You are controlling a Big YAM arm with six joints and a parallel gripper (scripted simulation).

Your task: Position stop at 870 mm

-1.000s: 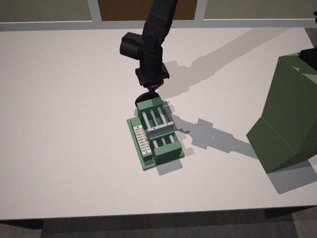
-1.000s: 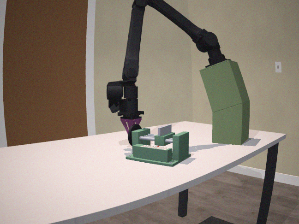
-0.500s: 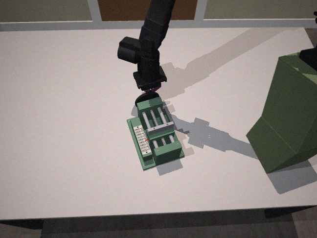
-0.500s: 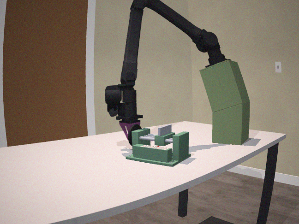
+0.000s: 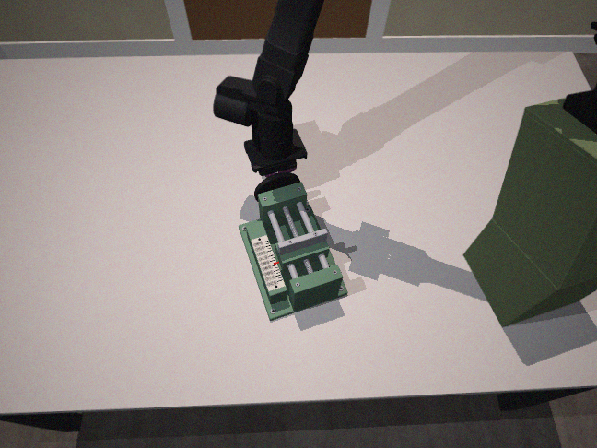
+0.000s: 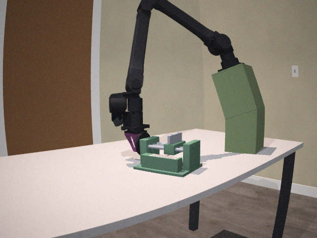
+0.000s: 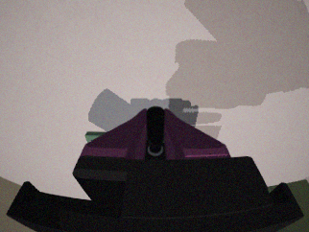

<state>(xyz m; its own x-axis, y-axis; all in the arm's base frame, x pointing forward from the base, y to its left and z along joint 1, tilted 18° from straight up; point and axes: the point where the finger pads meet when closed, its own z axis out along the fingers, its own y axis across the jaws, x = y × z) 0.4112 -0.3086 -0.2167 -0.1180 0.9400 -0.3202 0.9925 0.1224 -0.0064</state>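
The green stop device (image 5: 315, 288) (image 6: 161, 163) stands on the table, with a grey stop plate (image 5: 302, 241) (image 6: 174, 138) on its sliding block between two end blocks. A red pointer (image 5: 275, 264) (image 6: 168, 155) stands near the middle of the white scale (image 5: 268, 269); its numbers are too small to read. The black handwheel (image 5: 276, 182) (image 6: 139, 146) is upright at the device's far end. My gripper (image 6: 135, 149) (image 7: 155, 114) points down beside the wheel's outer face, low on it, and is shut on its black handle (image 7: 155, 127). The wheel partly hides the fingertips.
The arm's large green pedestal (image 5: 530, 217) (image 6: 240, 115) stands on the table to the right of the device. The table's front edge (image 5: 298, 404) runs beyond the device's near end block. Shadows of the arm fall across the table.
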